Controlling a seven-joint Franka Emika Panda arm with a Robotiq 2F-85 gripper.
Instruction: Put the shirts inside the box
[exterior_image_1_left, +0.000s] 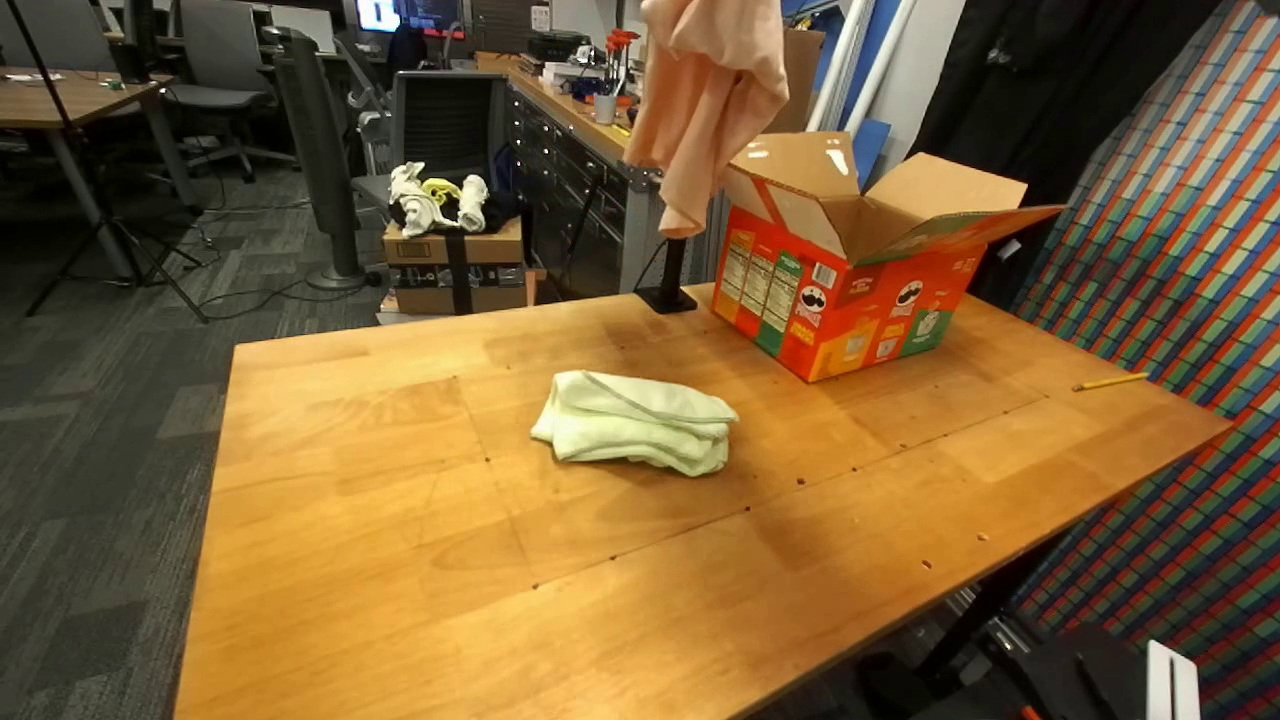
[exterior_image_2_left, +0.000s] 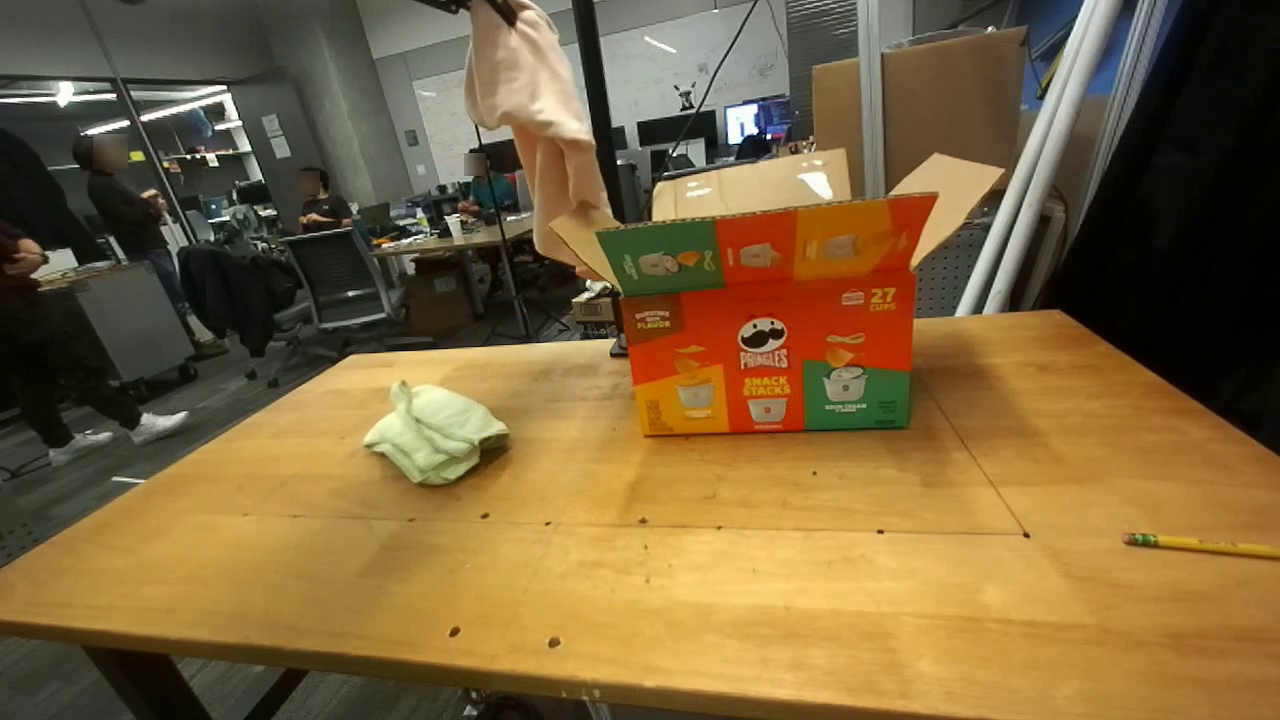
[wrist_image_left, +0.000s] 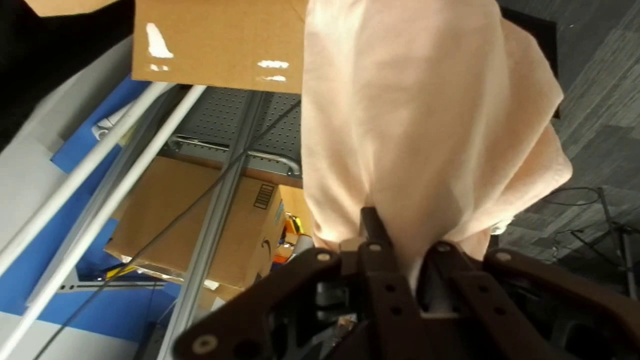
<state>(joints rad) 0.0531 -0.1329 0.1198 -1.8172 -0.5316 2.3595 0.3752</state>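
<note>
The wrist view has the gripper (wrist_image_left: 406, 242) nearest, its fingers (wrist_image_left: 377, 255) pinching a bunch of the pink shirt (wrist_image_left: 425, 115), which hangs loose from them. Past the cloth shows a cardboard flap (wrist_image_left: 215, 50), part of the box (exterior_image_1_left: 845, 290), I judge. The shirt overlaps its edge there; whether they touch, I cannot tell. So one shirt looks to be mid-carry: picked up and brought near the box, but not yet inside.

In an exterior view, working back from the near side of the table (exterior_image_1_left: 450, 640), the green cloth (exterior_image_1_left: 635, 420) comes first. It lies loosely folded on the wood, apart from the box. If it is a shirt too, as I take it to be, its whole turn is left to do.

Beyond it the box stands upright, its flaps spread. Its floor is hidden in both exterior views, so I cannot say whether any shirt is in there.

The pink shirt's low end hangs beside the box, passing behind a side flap (exterior_image_2_left: 592, 245) in an exterior view. Bringing it over the opening and letting go seems to be what remains.

Farther back, a heap of cloths (exterior_image_1_left: 437, 202) sits on a carton (exterior_image_1_left: 485, 245) off the table; whether it counts is unclear.
</note>
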